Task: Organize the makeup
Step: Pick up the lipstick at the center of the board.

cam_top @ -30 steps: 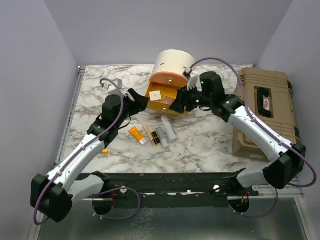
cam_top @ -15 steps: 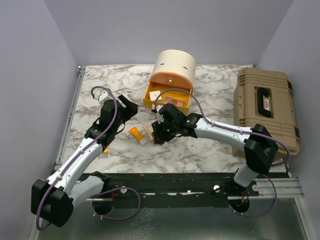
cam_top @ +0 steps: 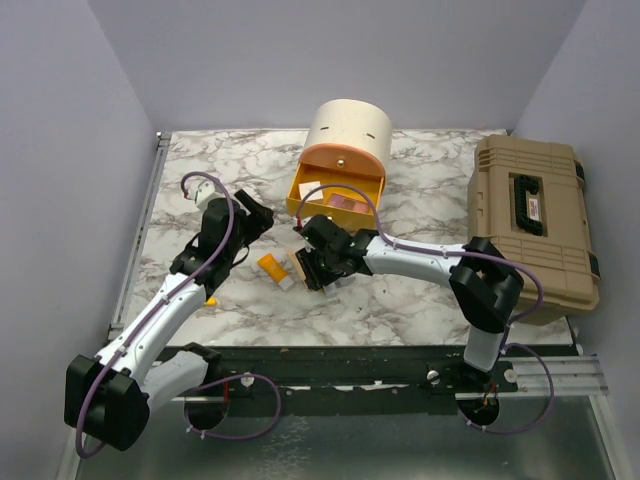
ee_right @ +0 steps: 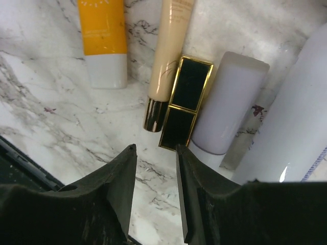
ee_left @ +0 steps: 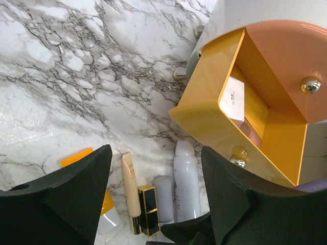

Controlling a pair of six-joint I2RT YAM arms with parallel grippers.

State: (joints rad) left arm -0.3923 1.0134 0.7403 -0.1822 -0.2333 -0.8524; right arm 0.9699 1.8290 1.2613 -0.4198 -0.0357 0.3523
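Five pieces of makeup lie in a row near the middle of the marble table point(cam_top: 420, 295): one orange tube point(ee_right: 104, 35), one slim cream tube point(ee_right: 168, 51), one black-and-gold lipstick point(ee_right: 186, 99), one short white tube point(ee_right: 230, 102) and one long white tube point(ee_right: 301, 117). Two more, a white compact point(ee_left: 232, 97) and a pink palette point(ee_left: 249, 127), sit in the orange drawer point(ee_left: 204, 112) of the round cream case point(cam_top: 347, 128), just far of the row.

The right gripper point(ee_right: 155, 158) hangs over the row. Its jaws are a narrow gap apart and grasp nothing, with the tips beside the lipstick's end. From above, the right arm point(cam_top: 420, 262) hides the row's right part. The left gripper point(ee_left: 156, 153) is spread wide and empty, left of the drawer.

A tan toolbox point(cam_top: 530, 205) fills the right edge. Bare marble lies far left and between the row and the toolbox.
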